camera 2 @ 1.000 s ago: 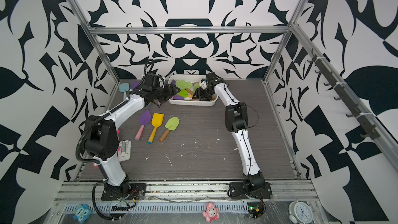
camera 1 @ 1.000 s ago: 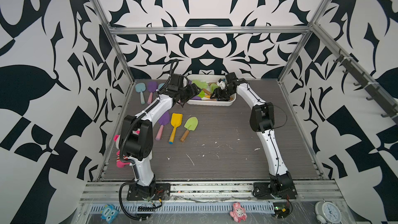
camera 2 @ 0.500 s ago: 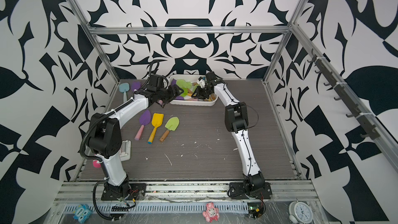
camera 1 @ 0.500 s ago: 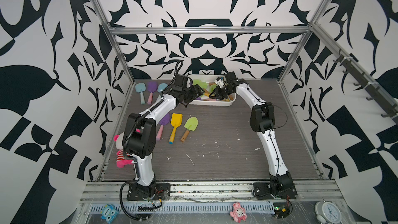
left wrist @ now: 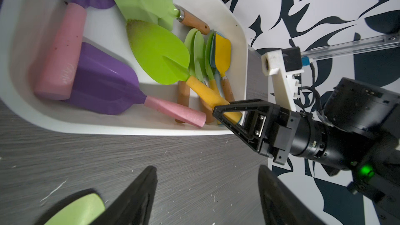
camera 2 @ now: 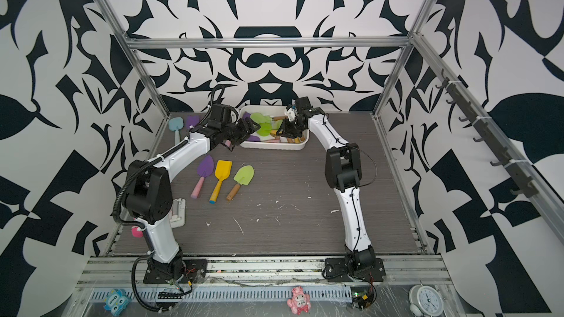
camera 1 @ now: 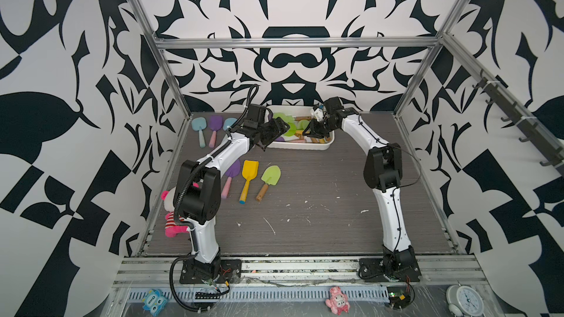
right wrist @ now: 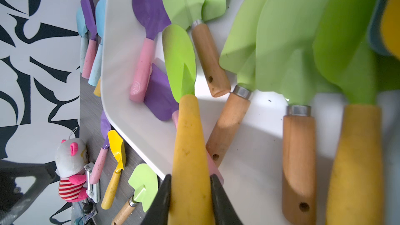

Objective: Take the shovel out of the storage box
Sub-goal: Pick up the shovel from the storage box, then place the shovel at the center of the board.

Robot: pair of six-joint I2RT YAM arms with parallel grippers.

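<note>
Our right gripper [right wrist: 190, 180] clamps the yellow handle of a green shovel [right wrist: 179, 61], which is already being lifted above the other shovels in the storage box [left wrist: 129, 126]. Our left gripper [left wrist: 206, 169] hangs open beside it. Extraction remains.

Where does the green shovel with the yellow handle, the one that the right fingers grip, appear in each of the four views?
In a top view: green shovel inside the storage box, at the right gripper.
In a top view: same place, partly hidden.
Left wrist: centre, handle toward the right fingers.
Right wrist: lower middle, handle between the right fingers.
Shared landmark: the white storage box.
</note>
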